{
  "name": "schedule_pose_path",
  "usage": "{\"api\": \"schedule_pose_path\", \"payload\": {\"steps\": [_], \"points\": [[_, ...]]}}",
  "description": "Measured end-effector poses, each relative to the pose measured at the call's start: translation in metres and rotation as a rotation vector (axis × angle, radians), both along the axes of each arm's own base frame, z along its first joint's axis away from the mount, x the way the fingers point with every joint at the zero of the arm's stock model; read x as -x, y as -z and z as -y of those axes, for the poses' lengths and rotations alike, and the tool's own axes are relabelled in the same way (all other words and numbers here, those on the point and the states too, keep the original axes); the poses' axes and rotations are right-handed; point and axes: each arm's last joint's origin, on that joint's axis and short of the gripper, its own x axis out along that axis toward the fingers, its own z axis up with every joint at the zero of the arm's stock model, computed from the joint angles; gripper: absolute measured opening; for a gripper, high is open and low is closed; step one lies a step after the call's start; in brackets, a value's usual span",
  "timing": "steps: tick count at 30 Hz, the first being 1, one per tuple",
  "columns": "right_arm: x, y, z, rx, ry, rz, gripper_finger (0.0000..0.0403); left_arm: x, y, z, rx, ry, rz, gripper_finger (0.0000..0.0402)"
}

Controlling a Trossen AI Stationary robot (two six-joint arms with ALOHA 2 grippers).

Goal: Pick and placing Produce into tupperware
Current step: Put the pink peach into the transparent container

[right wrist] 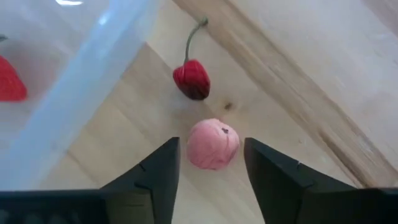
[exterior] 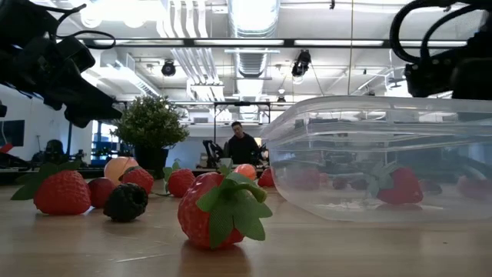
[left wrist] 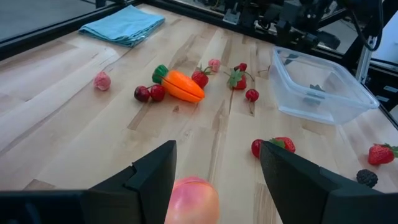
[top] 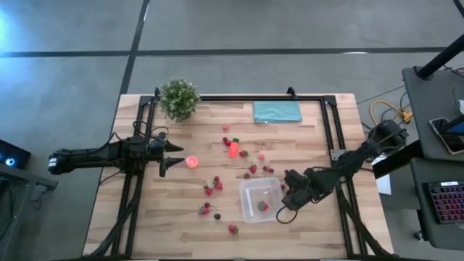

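While the right gripper sits part open around a pink ball on the desk, just right of the tupperware: picking step. Next: squeeze, lift, drop in tub. Left gripper part open short of peach ball, far left.

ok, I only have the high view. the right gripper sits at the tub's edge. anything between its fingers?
Observer: Yes. The right gripper straddles a small pink ball on the wood, just outside the tupperware wall. Gaps show on both sides, so no contact.
Operator: Anything else close by?
Observer: A red cherry with a stem lies just beyond the ball.
Operator: And the left one?
Observer: The left gripper is open, with the pink-orange ball just beyond its fingertips on the table.
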Motion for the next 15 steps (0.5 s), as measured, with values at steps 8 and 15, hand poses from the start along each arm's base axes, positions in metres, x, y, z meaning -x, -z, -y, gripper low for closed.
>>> {"api": "schedule_pose_path", "payload": {"steps": [8, 15], "points": [[-0.001, -0.003, 0.010, -0.099, 0.043, -0.022, 0.0237, 0.000, 0.000, 0.000, 0.000, 0.000, 0.000, 0.0217], [-0.005, 0.010, 0.017, -0.159, 0.156, -0.071, 0.0262, 0.000, 0.000, 0.000, 0.000, 0.000, 0.000, 0.0217]]}}
